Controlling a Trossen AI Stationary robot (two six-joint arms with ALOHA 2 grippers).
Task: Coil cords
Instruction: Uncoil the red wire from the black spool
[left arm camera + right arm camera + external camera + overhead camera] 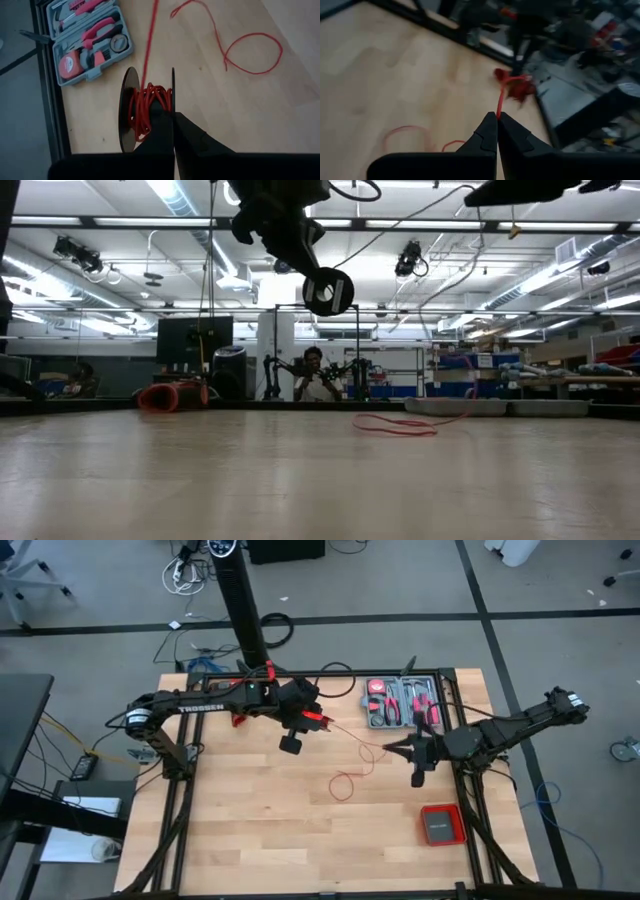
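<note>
Above the table's far middle, we logged the left gripper (173,131) clenched on a black spool (131,111) partly wound with red cord (150,102), held clear of the tabletop (260,830). The cord ran from the spool across to the right gripper (497,131), whose fingers were pinched tight on the strand near the table's right side. Beyond that pinch, we noted the free length lying in loose loops (348,783) on the wood between the two arms. An open tool case (402,703) sat at the far right edge; a red and grey box (441,825) at the near right.

Risks, in our judgement: the thin cord could slip out of the right gripper's pinch, losing tension; slack turns could then spill off the spool's flange; the trailing loops could knot or snag as they are drawn in
</note>
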